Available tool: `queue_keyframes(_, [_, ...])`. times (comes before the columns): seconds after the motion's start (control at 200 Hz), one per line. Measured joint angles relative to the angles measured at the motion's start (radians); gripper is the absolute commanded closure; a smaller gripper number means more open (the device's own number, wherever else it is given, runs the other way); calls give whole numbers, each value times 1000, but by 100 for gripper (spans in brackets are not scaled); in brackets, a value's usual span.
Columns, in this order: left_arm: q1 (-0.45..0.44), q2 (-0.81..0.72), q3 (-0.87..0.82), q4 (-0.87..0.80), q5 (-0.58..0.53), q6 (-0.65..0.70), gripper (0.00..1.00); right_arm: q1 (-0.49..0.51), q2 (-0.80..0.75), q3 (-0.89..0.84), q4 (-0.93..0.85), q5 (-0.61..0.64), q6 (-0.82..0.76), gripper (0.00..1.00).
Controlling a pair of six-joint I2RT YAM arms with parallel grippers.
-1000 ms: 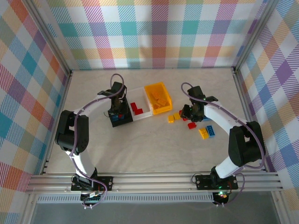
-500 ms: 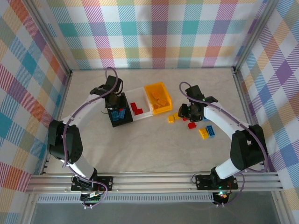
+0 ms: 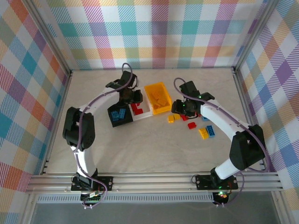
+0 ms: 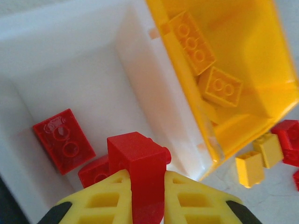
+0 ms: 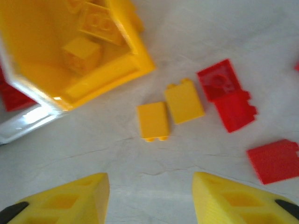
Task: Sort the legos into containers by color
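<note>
Okay, left tool [image 4: 145, 189] is pinching a red brick [image 4: 138, 156] between its yellow fingers [image 4: 187, 200], bottom centre of the left wrist frame, held over the white bin [image 4: 70, 56]. Two more red bricks lie on that bin's floor: a flat red piece [image 4: 63, 140] at lower left and a second red piece [image 4: 95, 171] partly hidden behind the held one. Right of the white bin, wall to wall, is the yellow bin [image 4: 266, 51], with yellow bricks [image 4: 219, 86] inside. A loose yellow pair [image 4: 250, 169] lies on the counter [image 4: 280, 196] just off its lower corner.

On my other arm, right tool [image 5: 149, 196] is spread wide with nothing between the fingers, above bare counter [image 5: 140, 163]. Above it in the right wrist frame are two yellow pieces [image 5: 153, 120] side by side. Three loose red pieces [image 5: 219, 80] lie to their right. The yellow bin [image 5: 32, 51] fills the upper left corner.

Top view: left tool [image 3: 133, 98] is over the white bin [image 3: 142, 114]. The black bin [image 3: 112, 122] to its left holds blue bricks [image 3: 119, 113]. The right tool [image 3: 180, 108] is just right of the yellow bin [image 3: 150, 93]. A yellow piece [image 3: 202, 134] and a blue piece [image 3: 211, 130] touch at centre right.
</note>
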Motion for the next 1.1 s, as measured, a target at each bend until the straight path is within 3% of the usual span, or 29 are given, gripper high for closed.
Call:
queue_keyframes(0.19, [0,66,22,-2,0,-3,55,-140,-3,-158,-13,8,-6,38])
queue_keyframes(0.36, [-2,66,29,-2,-2,-13,46,-148,64,-172,10,7,-36,34])
queue_keyframes(0.795, [-6,-151,-20,-6,0,-14,41,-166,221,-144,57,56,-130,33])
queue_keyframes(1.1, [-13,-248,-131,-9,6,-15,39,-166,228,-137,52,75,-139,35])
